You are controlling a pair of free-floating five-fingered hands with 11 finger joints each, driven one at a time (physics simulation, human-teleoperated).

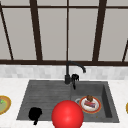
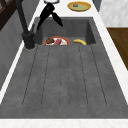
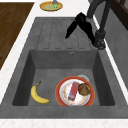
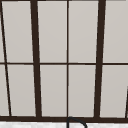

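My right hand hangs close beside the black faucet, above the back edge of the sink basin. In the side views this hand has straight fingers spread and pointing down, holding nothing; I cannot tell if it touches the faucet. My left hand overlaps, in the front view only, the front left of the drainboard. In the basin lies a red-rimmed plate with a brown muffin and a red bar. A banana lies beside the plate.
A big red ball fills the front middle of the front view, next to the left hand. A yellow plate with green food sits on the white counter left of the drainboard. A dark-framed window stands behind the sink.
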